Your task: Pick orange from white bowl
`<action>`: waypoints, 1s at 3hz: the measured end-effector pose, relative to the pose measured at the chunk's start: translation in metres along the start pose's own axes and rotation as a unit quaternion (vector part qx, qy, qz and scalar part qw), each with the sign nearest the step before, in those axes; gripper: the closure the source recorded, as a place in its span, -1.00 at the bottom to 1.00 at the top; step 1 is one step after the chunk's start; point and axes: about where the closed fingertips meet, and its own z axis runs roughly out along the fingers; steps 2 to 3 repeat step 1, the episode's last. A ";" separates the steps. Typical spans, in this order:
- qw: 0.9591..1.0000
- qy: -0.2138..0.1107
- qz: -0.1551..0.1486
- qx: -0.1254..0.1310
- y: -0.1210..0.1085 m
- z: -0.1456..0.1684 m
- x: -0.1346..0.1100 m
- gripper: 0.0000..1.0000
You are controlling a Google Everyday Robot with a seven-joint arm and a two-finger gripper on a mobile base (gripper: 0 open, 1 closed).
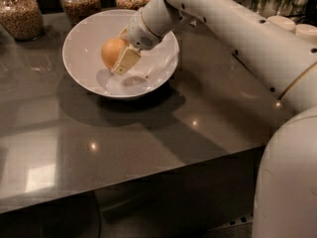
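Over the far left of the table (148, 148), the gripper (123, 58) reaches down into the bowl (79, 58) from the right, with the arm (233, 29) slanting in across the bowl's far-right rim. It holds the orange (110, 51). One pale pad (126, 59) lies flat against the fruit's near-right side. The other finger is hidden behind the fruit, so the hold is judged from that one contact and from how the orange sits.

The orange is inside the bowl's rim, left of centre. It seems to be raised off the floor, because a soft shadow lies on the white surface below and to the right of it, apart from the fruit. It touches the pad and juts out to the left of the fingers, so roughly half of it shows.

The step in hand looks like the lift out of the bowl. To do it well:
- Raise straight up until the fruit is above the rim, and only then move sideways, since the sloping wall on the left is close.
- Keep the squeeze steady, because the skin is round and could roll out between the pads.
- Move slowly, so the glossy bowl is not nudged toward the jars (79, 4) standing just beyond it on the far side.
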 end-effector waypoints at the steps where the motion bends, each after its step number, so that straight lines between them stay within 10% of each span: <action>1: 0.999 -0.005 -0.017 0.029 0.004 -0.042 -0.019 1.00; 3: 0.999 -0.005 -0.017 0.029 0.004 -0.042 -0.019 1.00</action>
